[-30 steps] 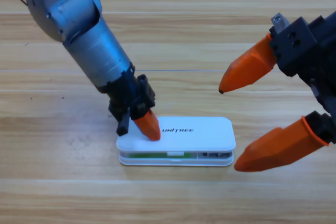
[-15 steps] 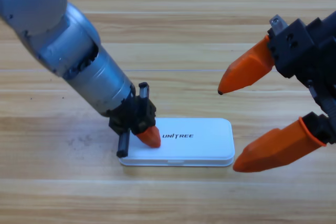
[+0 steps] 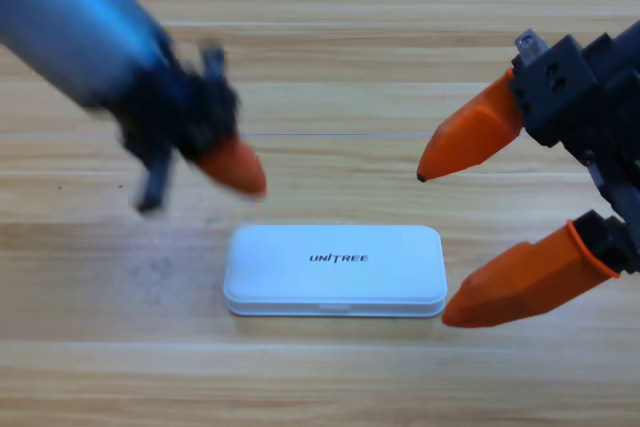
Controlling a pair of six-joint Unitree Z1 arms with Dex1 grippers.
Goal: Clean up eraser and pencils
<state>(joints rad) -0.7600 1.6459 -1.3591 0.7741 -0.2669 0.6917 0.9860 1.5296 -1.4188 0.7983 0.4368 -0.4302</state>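
Observation:
The white case (image 3: pixel 335 292) lies shut and flat on the table, lid down, its long side across the picture. The eraser and the pencils are hidden from view. My left gripper (image 3: pixel 236 168) hangs above and to the left of the case, clear of it and blurred by motion, with one orange jaw showing. At the right edge my right gripper (image 3: pixel 433 247) waits open, its two orange jaws spread wide just right of the case's right end, holding nothing.
The left arm (image 3: pixel 80 27) slants in from the upper left corner. The black body of the right gripper (image 3: pixel 590 107) fills the right edge. Bare wooden table (image 3: pixel 330 67) lies behind the case.
The case's lid went from slightly raised to fully shut under the left gripper's jaw. The left gripper then lifted off the lid and swung up and left. The right gripper held still.

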